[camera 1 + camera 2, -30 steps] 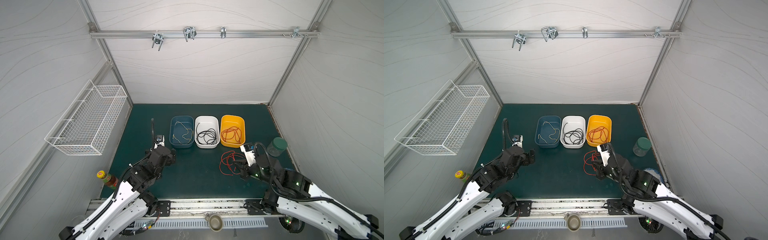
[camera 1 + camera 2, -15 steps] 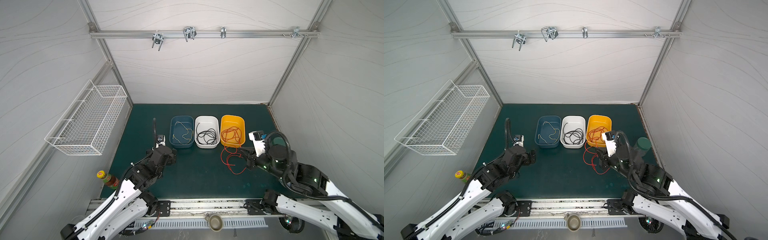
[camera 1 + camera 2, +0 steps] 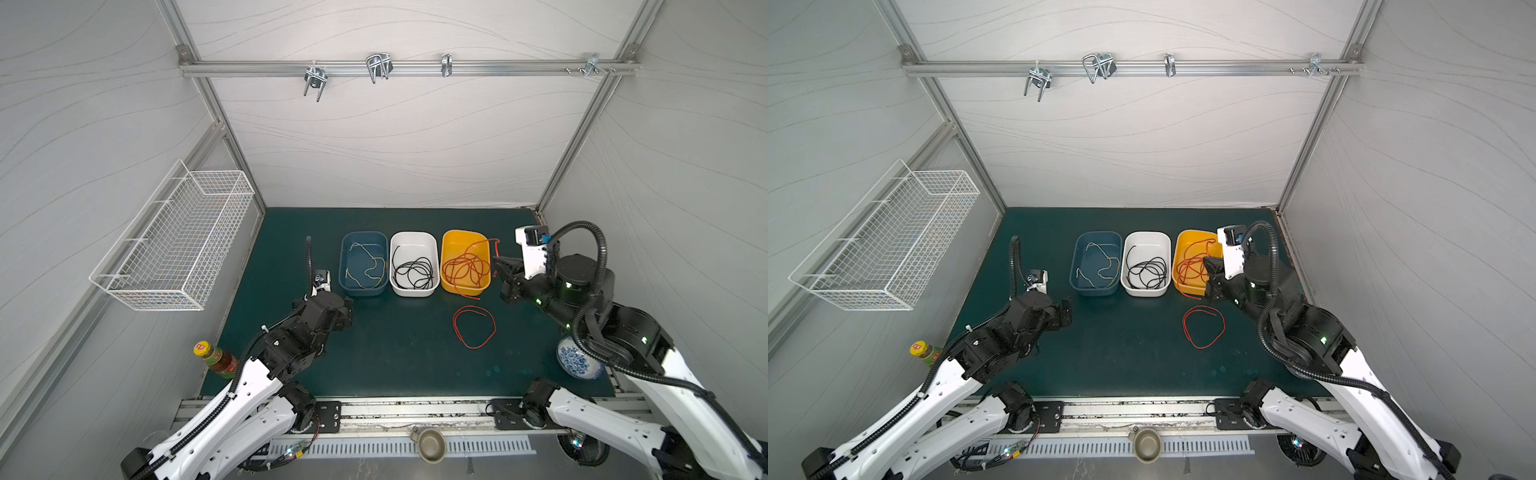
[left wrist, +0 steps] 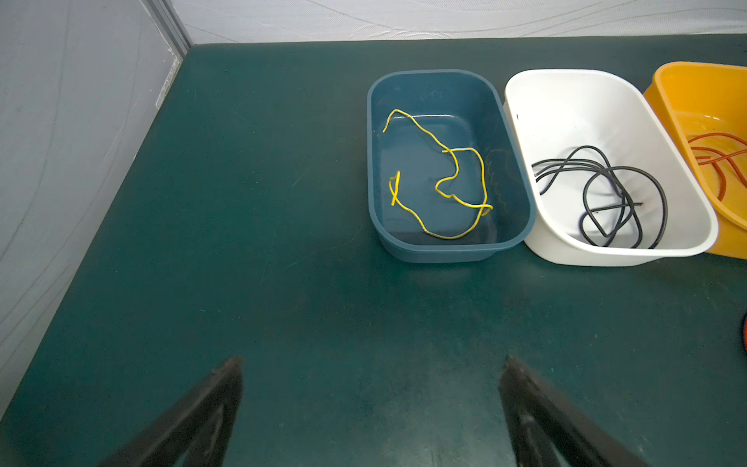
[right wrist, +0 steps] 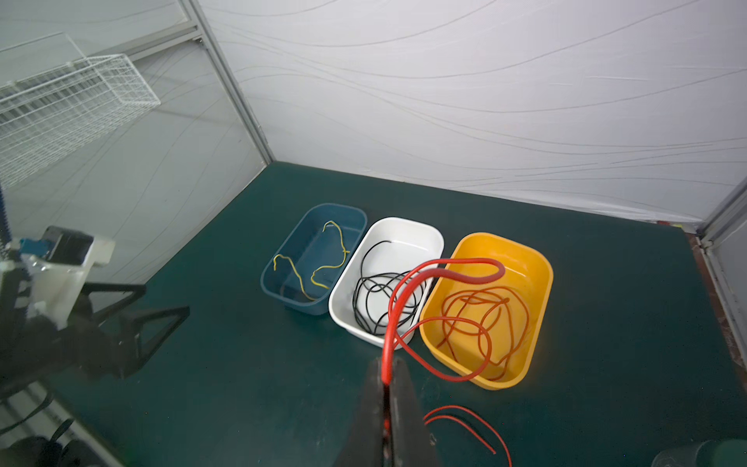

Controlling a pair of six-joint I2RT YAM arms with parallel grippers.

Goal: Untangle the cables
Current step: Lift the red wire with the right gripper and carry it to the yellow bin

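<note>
At the far left of both top views a white wire basket (image 3: 174, 245) hangs on the wall. Below it, at lower left, a brown sauce bottle with a yellow cap (image 3: 216, 358) stands by the edge of the dark green matte surface (image 3: 395, 357). Left of centre hovers the left gripper (image 3: 348, 316), released, with bare surface showing between its black fingers (image 4: 226, 404). The nearest cable lies apart from it, in the tubs ahead. Across the centre three rectangular plastic tubs stand side by side. A dark blue tub (image 3: 341, 266) holds a thin pale yellow cable (image 4: 456, 167). A white tub (image 3: 415, 243) holds a coiled black cable (image 3: 414, 272). An orange-yellow tub (image 3: 457, 241) holds a tangle of red cables (image 3: 463, 268), one strand trailing over its near rim. Below that tub, right of centre, a loose red cable (image 3: 454, 323) lies in an open loop on the surface, apart from both grippers. Just right of the orange-yellow tub the right gripper (image 5: 387, 366) is raised and clenched on a held red cable (image 5: 465, 262), which rises from its fingertips, arches over and drops toward that tub. At lower right a blue-and-white patterned bowl (image 3: 573, 365) sits partly hidden behind the right arm.
</note>
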